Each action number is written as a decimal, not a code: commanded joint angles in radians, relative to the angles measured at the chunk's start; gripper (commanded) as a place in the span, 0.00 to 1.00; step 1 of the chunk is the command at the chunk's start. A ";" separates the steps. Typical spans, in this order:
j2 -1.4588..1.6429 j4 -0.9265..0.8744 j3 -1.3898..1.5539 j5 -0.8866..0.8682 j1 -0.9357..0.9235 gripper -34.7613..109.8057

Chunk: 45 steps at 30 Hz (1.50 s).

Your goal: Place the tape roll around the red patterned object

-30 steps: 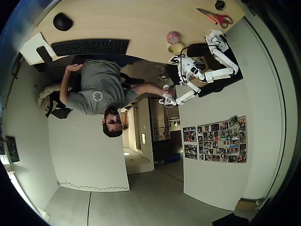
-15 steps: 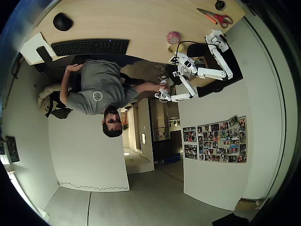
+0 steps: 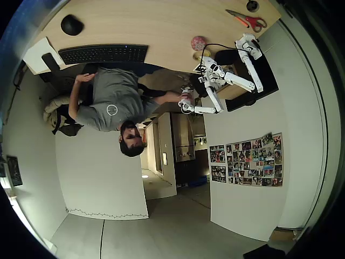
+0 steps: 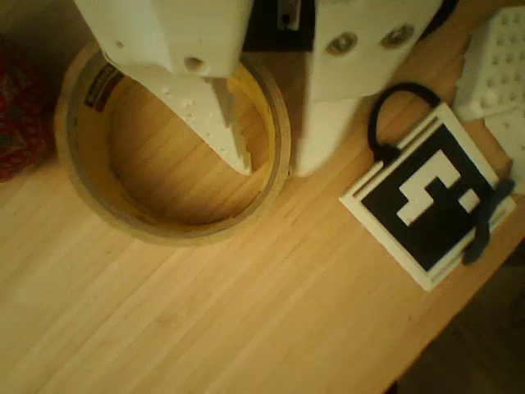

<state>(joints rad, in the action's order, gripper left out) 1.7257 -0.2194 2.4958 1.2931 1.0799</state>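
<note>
In the wrist view the tape roll point(image 4: 168, 230) lies flat on the wooden desk, a pale yellow ring with a wide open centre. My gripper point(image 4: 275, 164) is open and straddles the ring's right wall, the toothed finger point(image 4: 217, 115) inside the ring and the other finger point(image 4: 324, 139) outside. The red patterned object point(image 4: 16, 107) shows at the left edge, just beside the ring. From overhead, the pink-red ball point(image 3: 198, 42) sits on the desk with the tape roll point(image 3: 199, 54) just below it, partly under my gripper point(image 3: 206, 60).
A black-and-white marker card point(image 4: 426, 201) with a black cable lies right of the gripper, close to the desk edge. Overhead, red-handled scissors point(image 3: 248, 20), a keyboard point(image 3: 103, 53) and a black mouse point(image 3: 71, 24) lie on the desk; a person point(image 3: 113, 105) sits alongside.
The arm has swung left and down toward the desk, bringing the gripper over the tape roll. The ball has stayed in place.
</note>
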 commanded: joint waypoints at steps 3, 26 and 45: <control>0.048 -0.015 -0.015 0.011 0.002 0.24; 0.614 -0.650 -0.149 -0.009 -0.046 0.24; 0.844 -0.540 0.130 -0.110 -0.397 0.24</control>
<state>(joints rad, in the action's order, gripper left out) 2.5771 -0.7915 2.6200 1.2103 0.6995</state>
